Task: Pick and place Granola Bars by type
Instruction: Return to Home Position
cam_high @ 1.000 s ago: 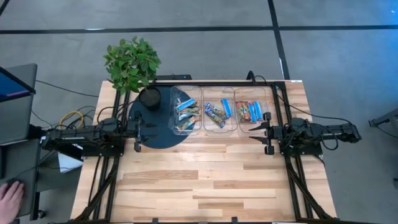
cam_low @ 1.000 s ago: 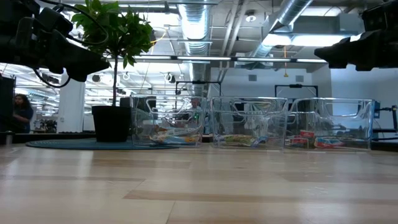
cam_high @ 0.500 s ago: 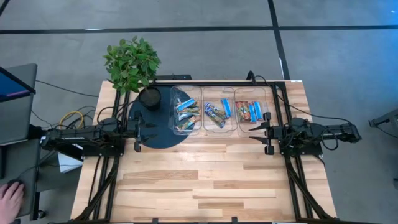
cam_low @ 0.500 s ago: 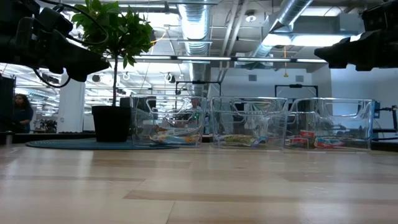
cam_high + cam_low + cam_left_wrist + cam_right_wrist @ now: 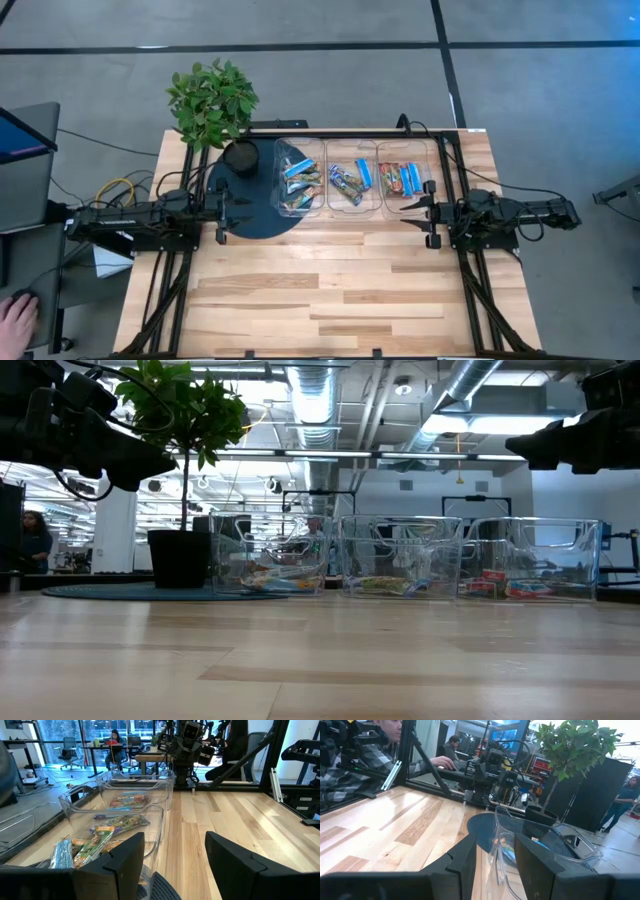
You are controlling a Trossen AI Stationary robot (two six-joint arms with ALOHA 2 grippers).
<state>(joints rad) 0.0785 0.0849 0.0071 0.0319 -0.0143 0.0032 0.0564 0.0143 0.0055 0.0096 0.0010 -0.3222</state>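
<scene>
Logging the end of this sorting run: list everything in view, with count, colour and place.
table: one, light wood, under everything
clear bins: three, transparent, in a row at the far edge
Granola Bars: several, exact count unclear; blue, green-tan, red-orange; all inside the bins, red-orange ones in the right bin
plant: one, green, in a black pot, far-left corner
mat: one, dark blue, round, under the pot and partly under the left bin
person's hand: one, off the table, near left
left tool: one, dark, open, empty, at the left edge
right tool: one, dark, open, empty, at the right edge
</scene>
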